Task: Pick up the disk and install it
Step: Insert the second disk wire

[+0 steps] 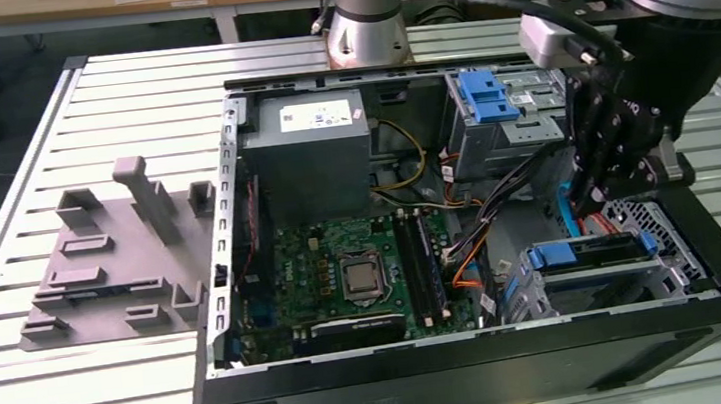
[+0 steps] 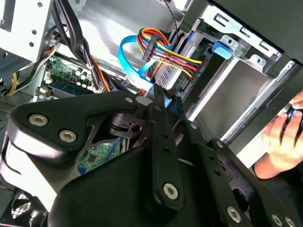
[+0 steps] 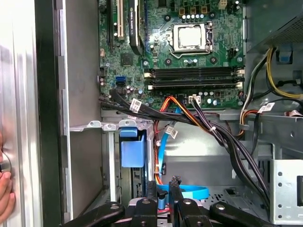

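My gripper [image 1: 585, 206] reaches down into the open computer case [image 1: 486, 370], just behind the metal drive cage [image 1: 637, 278] at the exterior view's right. In both wrist views the fingers stand close together. They are part open around a blue cable. The fingers and the gripper body [image 2: 142, 179] hide part of the cable. The gripper [image 3: 162, 189] hangs at the cable side of the cage. A silver drive face with a plug of coloured wires [image 2: 163, 52] lies just beyond the gripper [image 2: 163, 97].
A blue latch bracket [image 1: 587, 251] [image 3: 132, 149] [image 2: 222, 47] tops the cage. Black cable bundles [image 3: 189, 118] and a blue ribbon cable [image 3: 187, 191] crowd the fingers. The motherboard [image 1: 354, 263] and grey power supply [image 1: 313, 132] fill the case's left. A grey fixture [image 1: 112, 258] lies on the table. A hand [image 2: 284, 132] rests outside the case.
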